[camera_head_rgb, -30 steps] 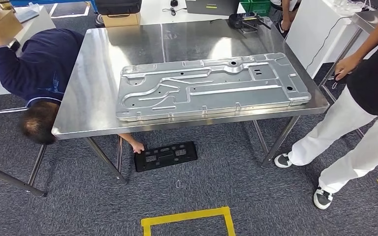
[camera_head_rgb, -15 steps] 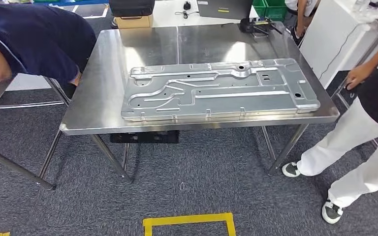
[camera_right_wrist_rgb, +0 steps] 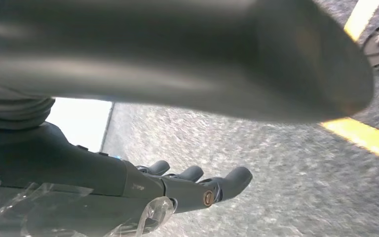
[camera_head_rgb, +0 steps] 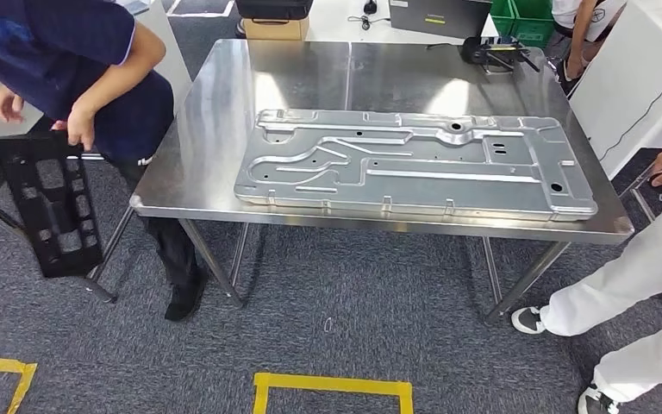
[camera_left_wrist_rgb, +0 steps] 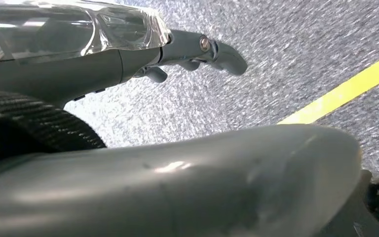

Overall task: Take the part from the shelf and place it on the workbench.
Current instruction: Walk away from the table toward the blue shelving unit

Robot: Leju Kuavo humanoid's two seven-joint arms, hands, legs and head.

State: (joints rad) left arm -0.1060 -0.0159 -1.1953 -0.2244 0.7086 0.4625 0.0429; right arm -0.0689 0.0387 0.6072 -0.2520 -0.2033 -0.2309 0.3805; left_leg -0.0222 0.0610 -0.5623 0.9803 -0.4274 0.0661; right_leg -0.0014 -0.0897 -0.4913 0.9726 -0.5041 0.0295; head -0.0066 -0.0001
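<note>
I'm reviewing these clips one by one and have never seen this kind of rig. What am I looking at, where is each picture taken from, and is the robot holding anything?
This is a two-legged humanoid robot with two arms and many-fingered hands. The wide picture comes from a camera high on its body, looking down at a steel workbench that carries a large stamped metal panel. At the left, a person holds a black plastic part beside the bench; another person's white trousers show at the right. The other two pictures come from cameras at the wrists. The left hand and the right hand hang over grey carpet with yellow floor tape, fingers apart, holding nothing.
</note>
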